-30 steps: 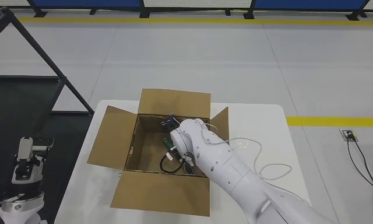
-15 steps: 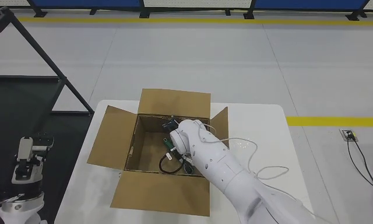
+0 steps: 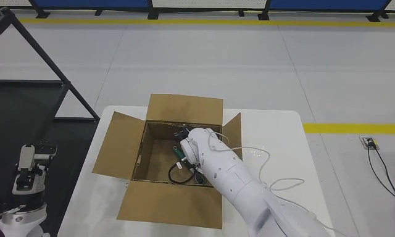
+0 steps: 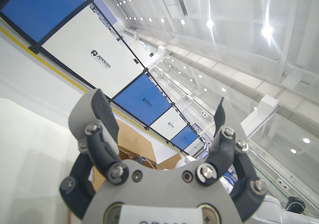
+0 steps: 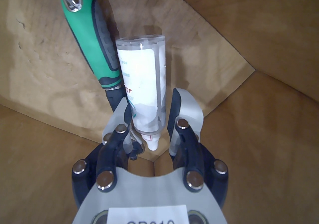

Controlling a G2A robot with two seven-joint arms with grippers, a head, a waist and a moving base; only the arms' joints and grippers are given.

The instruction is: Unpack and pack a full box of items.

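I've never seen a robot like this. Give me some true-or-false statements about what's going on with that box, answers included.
1. The cardboard box has its flaps folded open. True.
2. The right gripper is down inside the box. True.
3. The left gripper holds the green-handled tool. False: it is open and empty, and the tool lies in the box.
4. The clear bottle lies on the table outside the box. False: it is in the box, between the right gripper's fingers.
5. The tool lies right beside the bottle. True.
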